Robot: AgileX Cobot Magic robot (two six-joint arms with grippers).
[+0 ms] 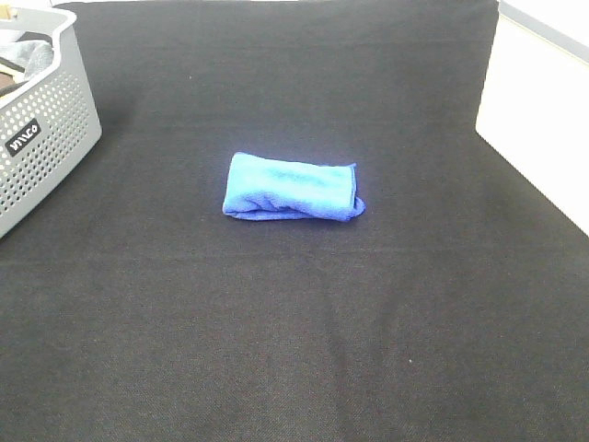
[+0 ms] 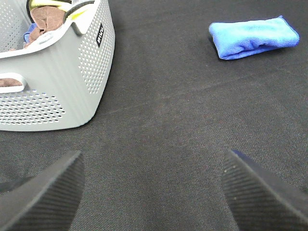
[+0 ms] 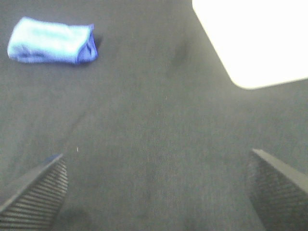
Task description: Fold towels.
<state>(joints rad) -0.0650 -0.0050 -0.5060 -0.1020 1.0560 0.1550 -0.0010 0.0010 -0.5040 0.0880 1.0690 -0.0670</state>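
Nearest, in the wrist views, both claws are seen well above bare black cloth. The left gripper (image 2: 153,192) is spread wide with nothing between its pads; the right gripper (image 3: 156,192) is likewise fully spread and empty. Neither arm is seen in the high view.

Further in, the blue towel (image 1: 291,187) is found near the middle of the table (image 1: 294,350), well apart from both claws. It is laid as a compact, thick bundle, several layers stacked, with a stitched edge showing at its right end and one corner poking out there. No tag can be made out.

Judgement: folding of this towel appears complete or nearly so; only tidying of the loose corner, or stowing, seems left. Whether more towels are to be folded cannot be told.

Farthest, at the table's back left corner, a grey perforated basket (image 1: 46,138) is noted, holding mixed cloths (image 2: 48,19). Nothing is seen standing between the claws and the towel.
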